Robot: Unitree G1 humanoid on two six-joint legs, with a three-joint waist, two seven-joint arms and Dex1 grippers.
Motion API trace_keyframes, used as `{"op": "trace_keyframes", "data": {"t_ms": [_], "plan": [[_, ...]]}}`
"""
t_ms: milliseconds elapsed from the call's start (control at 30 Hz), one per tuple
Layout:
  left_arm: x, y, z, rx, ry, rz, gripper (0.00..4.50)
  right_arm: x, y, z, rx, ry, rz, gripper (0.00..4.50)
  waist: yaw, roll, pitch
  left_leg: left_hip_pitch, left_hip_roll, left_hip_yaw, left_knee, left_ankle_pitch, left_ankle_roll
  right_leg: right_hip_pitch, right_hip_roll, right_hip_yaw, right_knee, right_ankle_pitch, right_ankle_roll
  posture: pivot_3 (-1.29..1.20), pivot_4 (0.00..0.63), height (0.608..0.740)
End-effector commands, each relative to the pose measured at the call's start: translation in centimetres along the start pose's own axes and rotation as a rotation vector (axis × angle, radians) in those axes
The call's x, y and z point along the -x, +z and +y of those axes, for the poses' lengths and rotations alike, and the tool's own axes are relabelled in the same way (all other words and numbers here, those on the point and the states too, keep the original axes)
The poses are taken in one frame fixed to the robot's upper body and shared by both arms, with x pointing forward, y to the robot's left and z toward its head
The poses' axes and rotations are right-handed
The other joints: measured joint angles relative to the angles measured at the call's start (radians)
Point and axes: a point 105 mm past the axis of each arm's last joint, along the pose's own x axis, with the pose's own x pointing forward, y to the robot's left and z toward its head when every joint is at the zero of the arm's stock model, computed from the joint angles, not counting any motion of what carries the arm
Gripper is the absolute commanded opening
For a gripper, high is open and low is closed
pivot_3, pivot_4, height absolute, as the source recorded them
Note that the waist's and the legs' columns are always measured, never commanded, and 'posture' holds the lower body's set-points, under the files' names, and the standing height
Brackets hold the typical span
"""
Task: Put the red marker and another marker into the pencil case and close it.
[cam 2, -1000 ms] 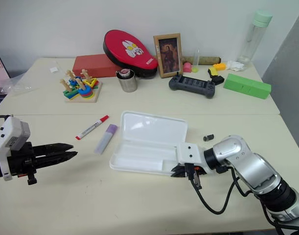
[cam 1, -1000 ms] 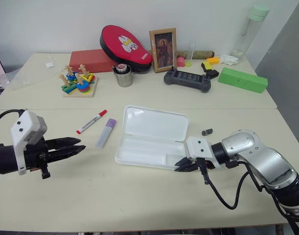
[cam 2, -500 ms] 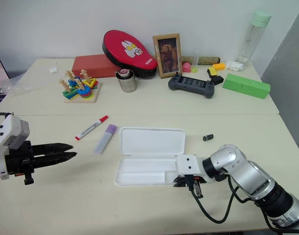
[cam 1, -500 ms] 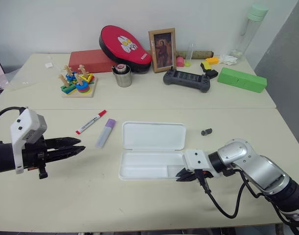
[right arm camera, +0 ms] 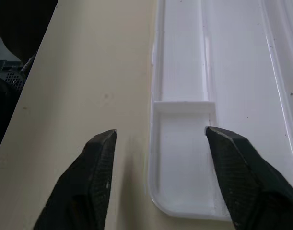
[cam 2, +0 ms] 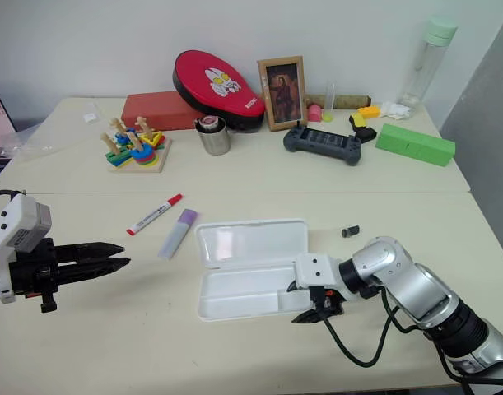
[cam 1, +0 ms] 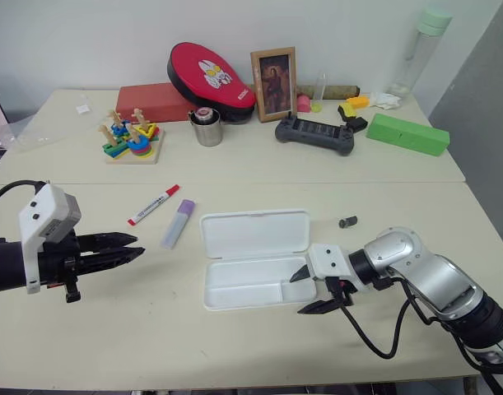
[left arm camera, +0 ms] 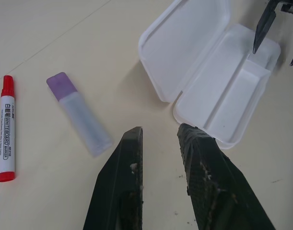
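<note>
On the robot's left, the left gripper (cam 1: pixel 128 248) hangs well above the cream table (cam 1: pixel 259 346) with its two black fingers (left arm camera: pixel 120 191) only a narrow gap apart and nothing between them, pointing toward the markers. Just ahead of it lies the red marker (cam 1: pixel 153 204), a thin white whiteboard pen with a red cap, flat on the table at a slant; beside it, on the side toward the case and apart from it, lies the other marker (cam 1: pixel 177 223), stubby and pale with a lilac cap, also flat. Further right sits the white pencil case (cam 1: pixel 255 257), open, its lid laid back flat toward the far side and its moulded tray holding nothing. At the tray's right-hand end is the right gripper (cam 1: pixel 310 290), its fingers (right arm camera: pixel 242 177) spread wide, one over the tray's corner and one over bare table beside its rim, gripping nothing. A small dark object (cam 1: pixel 347 221) lies on the table beyond that gripper
</note>
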Motion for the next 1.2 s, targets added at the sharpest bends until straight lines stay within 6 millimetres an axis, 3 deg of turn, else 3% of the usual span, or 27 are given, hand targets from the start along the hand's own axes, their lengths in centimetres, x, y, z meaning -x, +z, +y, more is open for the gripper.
{"op": "trace_keyframes", "data": {"t_ms": [33, 100, 533, 667, 833, 1067, 1200], "plan": [[0.2, 0.7, 0.0, -0.035, 0.002, -0.013, 1.26, 1.5, 2.2, -0.4, 0.031, -0.032, -0.066, 3.97, 0.000, 0.000, 0.000, 0.000, 0.000, 0.000, 0.000, 0.000, 0.000, 0.000, 0.000, 0.000, 0.000, 0.000, 0.000, 0.00, 0.150, 0.740], [0.1, 0.6, -0.1, -0.032, 0.000, -0.015, 1.26, 2.1, 2.8, -0.6, 0.019, -0.037, -0.096, 4.47, 0.000, 0.000, 0.000, 0.000, 0.000, 0.000, 0.000, 0.000, 0.000, 0.000, 0.000, 0.000, 0.000, 0.000, 0.000, 0.00, 0.150, 0.740], [0.5, 0.1, 1.2, -0.011, 0.101, -0.055, 1.26, 6.1, 6.3, -1.8, 0.042, -0.148, -0.271, 4.47, 0.000, 0.000, 0.000, 0.000, 0.000, 0.000, 0.000, 0.000, 0.000, 0.000, 0.000, 0.000, 0.000, 0.000, 0.000, 0.00, 0.150, 0.740], [0.2, -1.4, 4.4, 0.003, 0.281, -0.050, 1.26, 8.0, 8.0, -3.6, 0.079, -0.261, -0.324, 4.47, 0.000, 0.001, 0.001, 0.000, 0.000, 0.000, 0.000, 0.000, 0.000, 0.000, 0.000, 0.000, 0.001, 0.000, 0.000, 0.00, 0.150, 0.740], [-0.5, -1.9, 7.3, -0.001, 0.384, -0.054, 1.26, 8.6, 8.6, -4.2, 0.126, -0.299, -0.314, 4.47, 0.006, 0.000, 0.000, 0.000, 0.000, 0.000, 0.000, 0.000, 0.000, 0.000, 0.000, 0.000, 0.000, 0.000, 0.000, 0.00, 0.150, 0.740], [-3.1, -2.4, 11.2, 0.007, 0.439, -0.080, 1.26, 8.6, 8.9, -4.9, 0.181, -0.364, -0.296, 4.47, 0.009, 0.001, 0.000, -0.001, 0.000, -0.001, 0.000, 0.000, 0.000, -0.001, 0.000, -0.001, 0.001, 0.000, 0.000, 0.00, 0.150, 0.740], [-4.9, -2.8, 12.1, 0.004, 0.409, -0.064, 1.26, 8.8, 9.4, -5.9, 0.181, -0.419, -0.292, 4.47, 0.006, 0.001, 0.000, -0.002, 0.000, -0.001, 0.001, 0.000, 0.000, -0.001, 0.001, -0.001, 0.001, 0.000, 0.000, 0.00, 0.150, 0.740]]}}
